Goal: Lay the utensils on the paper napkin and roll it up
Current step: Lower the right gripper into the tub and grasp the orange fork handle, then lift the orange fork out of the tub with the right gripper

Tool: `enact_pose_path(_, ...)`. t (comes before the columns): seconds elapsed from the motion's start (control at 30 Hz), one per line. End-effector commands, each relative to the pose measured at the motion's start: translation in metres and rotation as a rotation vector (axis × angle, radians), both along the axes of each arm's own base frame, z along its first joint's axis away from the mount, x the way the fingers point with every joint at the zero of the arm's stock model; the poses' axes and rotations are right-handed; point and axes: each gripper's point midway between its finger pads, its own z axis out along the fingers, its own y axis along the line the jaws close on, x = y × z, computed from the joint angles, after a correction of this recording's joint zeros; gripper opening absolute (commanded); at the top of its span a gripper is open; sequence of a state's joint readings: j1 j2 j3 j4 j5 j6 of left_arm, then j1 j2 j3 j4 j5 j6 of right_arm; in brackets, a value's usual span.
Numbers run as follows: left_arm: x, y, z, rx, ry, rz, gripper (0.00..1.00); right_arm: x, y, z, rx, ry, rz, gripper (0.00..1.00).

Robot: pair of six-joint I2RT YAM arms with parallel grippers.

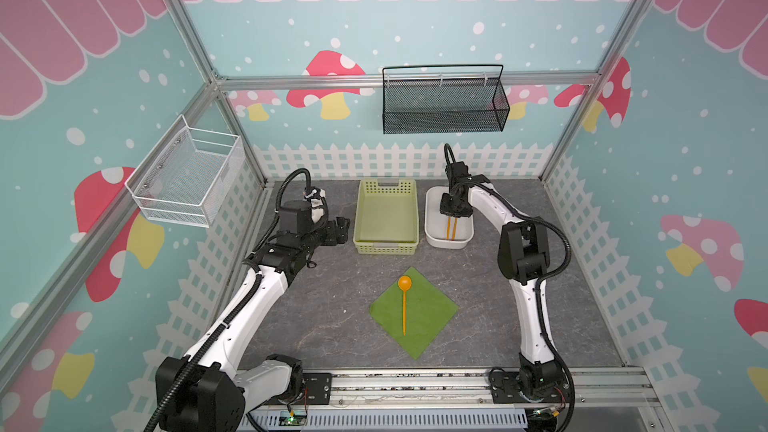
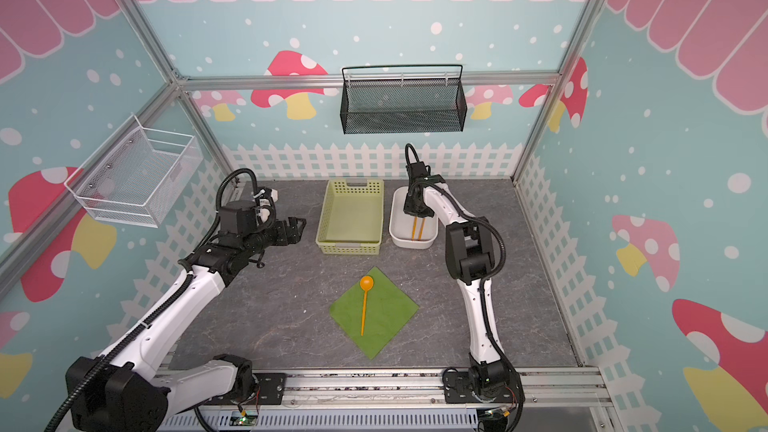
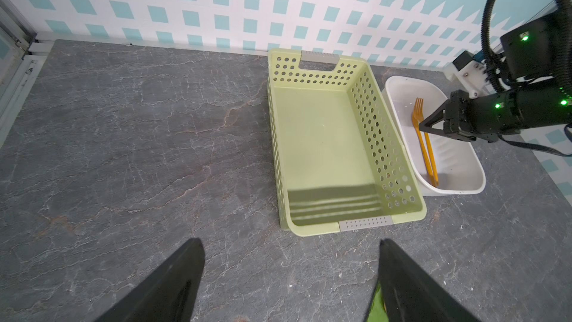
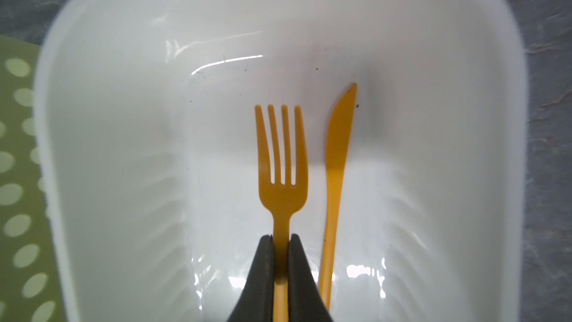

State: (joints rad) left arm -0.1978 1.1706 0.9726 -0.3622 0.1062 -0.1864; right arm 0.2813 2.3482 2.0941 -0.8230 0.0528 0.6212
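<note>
The green paper napkin (image 1: 432, 309) (image 2: 390, 313) lies as a diamond at the table's front centre. An orange spoon (image 1: 404, 301) (image 2: 364, 305) rests on it, bowl toward the back. The fork (image 4: 281, 165) and knife (image 4: 337, 150) lie side by side in the white dish (image 4: 123, 150) (image 1: 432, 238). My right gripper (image 4: 281, 238) (image 1: 451, 214) reaches down into the dish and is shut on the fork's handle just below the tines. My left gripper (image 3: 291, 241) (image 1: 345, 229) hovers open over bare table left of the basket, holding nothing.
A pale yellow-green perforated basket (image 1: 386, 189) (image 3: 365, 113) stands empty beside the dish, on its left. A black mesh basket (image 1: 444, 101) hangs on the back wall. A white wire basket (image 1: 187, 176) hangs on the left wall.
</note>
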Motion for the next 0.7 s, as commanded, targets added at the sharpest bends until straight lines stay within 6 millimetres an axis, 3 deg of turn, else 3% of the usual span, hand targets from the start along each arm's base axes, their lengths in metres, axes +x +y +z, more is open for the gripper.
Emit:
enact_pose_path(0.0,-0.003,-0.002,0.003,0.002,-0.014,-0.014,0.9,-0.005,-0.007,0.029,-0.009,-0.026,-0.005,0.09)
enact_pose_path(0.33,-0.003,-0.002,0.004,-0.003,-0.016,-0.014,0.9,-0.014,-0.006,0.056,-0.012,-0.051,0.006,0.09)
enact_pose_path(0.67,-0.005,-0.002,0.006,-0.003,-0.024,-0.016,0.9,-0.033,0.001,0.063,-0.022,-0.043,0.03,0.09)
